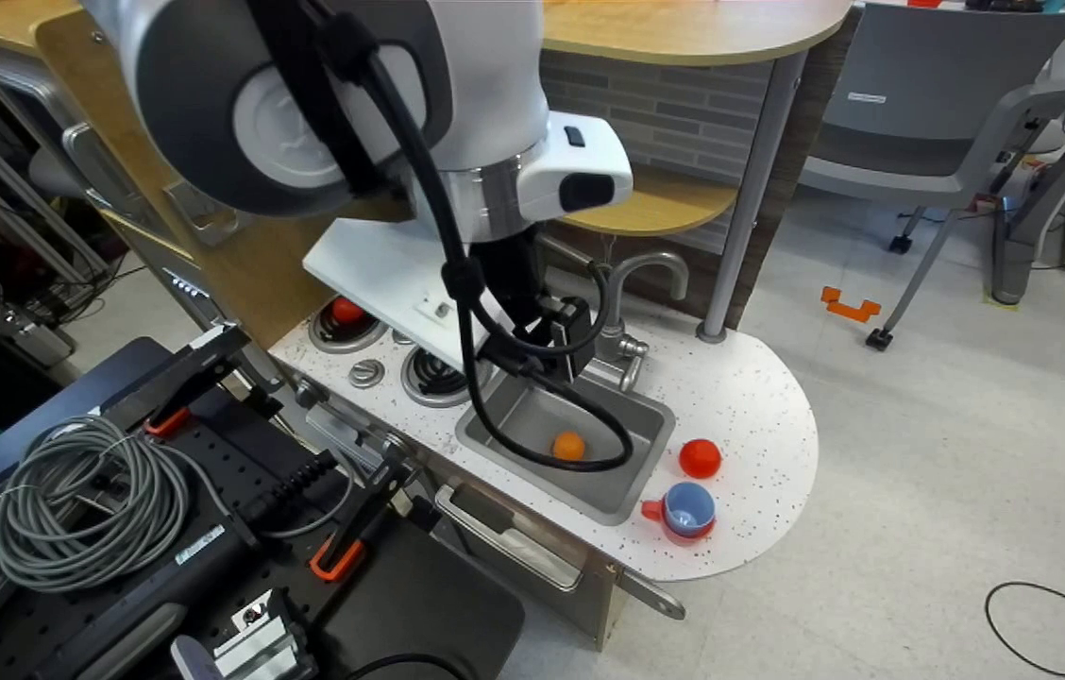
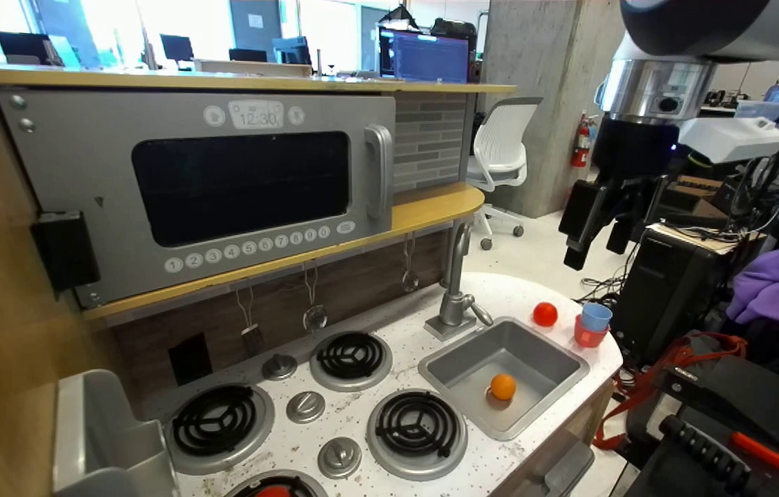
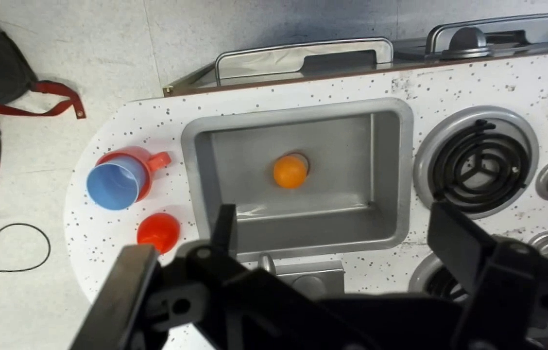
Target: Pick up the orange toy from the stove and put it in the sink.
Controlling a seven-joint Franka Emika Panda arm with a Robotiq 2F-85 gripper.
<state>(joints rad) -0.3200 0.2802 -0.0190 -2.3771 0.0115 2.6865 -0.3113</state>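
The orange toy [image 1: 568, 446] rests on the floor of the grey sink [image 1: 603, 491], as both exterior views and the wrist view show. It is a small round ball in the wrist view [image 3: 289, 171] and in an exterior view [image 2: 502, 386]. The sink [image 3: 332, 141] lies below my gripper. The stove [image 2: 348, 414] has black burners on a white speckled countertop. My gripper [image 3: 334, 209] is open, with nothing between its wide-spread fingers. In an exterior view the gripper [image 2: 597, 250] hangs well above the counter, apart from the toy.
A silver faucet [image 2: 457, 290] stands behind the sink. A red ball [image 2: 545, 314], a blue cup [image 2: 596, 316] and a red cup [image 2: 588, 336] stand near the rounded counter end. A red round toy [image 1: 346, 310] lies on a burner. A toy microwave [image 2: 244, 172] hangs above the stove.
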